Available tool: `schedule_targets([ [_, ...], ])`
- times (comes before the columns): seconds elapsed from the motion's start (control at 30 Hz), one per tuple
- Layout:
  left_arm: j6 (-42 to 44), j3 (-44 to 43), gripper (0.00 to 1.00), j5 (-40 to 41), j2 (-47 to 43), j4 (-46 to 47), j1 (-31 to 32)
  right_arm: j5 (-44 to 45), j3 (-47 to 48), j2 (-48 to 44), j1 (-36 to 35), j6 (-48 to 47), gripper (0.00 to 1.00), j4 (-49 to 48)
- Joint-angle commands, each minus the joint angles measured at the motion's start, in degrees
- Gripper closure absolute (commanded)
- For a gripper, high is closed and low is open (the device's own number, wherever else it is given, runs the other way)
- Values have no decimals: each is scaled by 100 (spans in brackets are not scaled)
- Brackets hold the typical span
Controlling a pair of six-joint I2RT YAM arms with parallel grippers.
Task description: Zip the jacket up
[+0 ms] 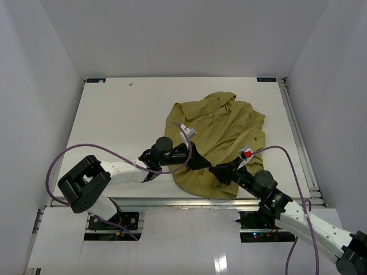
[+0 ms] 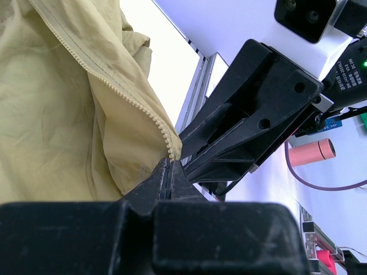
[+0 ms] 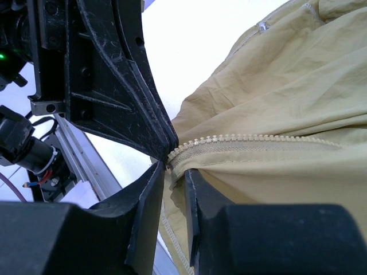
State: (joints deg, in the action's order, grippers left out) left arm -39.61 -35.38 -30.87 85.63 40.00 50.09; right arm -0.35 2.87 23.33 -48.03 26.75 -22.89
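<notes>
So the jacket (image 1: pixel 221 137) lies crumpled on the right half of the table (image 1: pixel 126 114), and both grippers meet at its near edge, close to the arm bases. The left gripper (image 2: pixel 170 170) is fully closed and pinches the very bottom end of one row of zipper teeth (image 2: pixel 114 86). In the left wrist view the fabric hangs right off its tips. The right gripper (image 3: pixel 174 175) sits tip to tip against it. Its jaws are only a narrow slot apart, with the end of that same zipper tape sitting in the slot. Whether its pads actually bite the cloth or just straddle it, I can't tell from these views.

My read is that this is the early bit, getting the bottom of the zipper sorted, not the pulling-up bit. The teeth I can see are in open rows with nothing meshed. I can't spot the slider anywhere, and what looks like the other half of the zipper lies apart at the lower left of the right wrist view, so the jacket looks not yet zipped at all.

The next move probably calls for the right one to get a firm hold just beside the left's pinch without knocking the tape loose. After that it's bringing in the other side and finding the slider. The tricky part is the crowding, with both sets of fingers on one small spot of floppy cloth.
</notes>
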Motion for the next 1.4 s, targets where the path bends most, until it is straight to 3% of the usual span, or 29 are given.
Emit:
schedule_targets([
  [0.0, -20, 84, 100, -156, -274, 87, 1, -95, -251, -108, 5, -38, 77, -515],
  [0.07, -12, 101, 100, -154, -274, 86, -9, -79, -252, -164, 12, -37, 78, -514],
  [0.33, -44, 92, 100, -138, -231, 84, -35, -123, -252, -227, 4, -18, 66, -503],
  [0.5, -24, 92, 100, -131, -245, 64, -42, -130, -252, -280, 6, -12, 66, -497],
  [0.87, -11, 145, 100, -94, -293, 69, -87, 0, -402, -287, 4, 23, 81, -375],
  [1.23, -73, 75, 100, -149, -264, 98, -88, -33, -46, -55, 4, -58, 77, 60],
  [1.37, -97, 66, 100, -182, -227, 131, -87, -18, -9, -42, 13, -65, 82, 109],
])
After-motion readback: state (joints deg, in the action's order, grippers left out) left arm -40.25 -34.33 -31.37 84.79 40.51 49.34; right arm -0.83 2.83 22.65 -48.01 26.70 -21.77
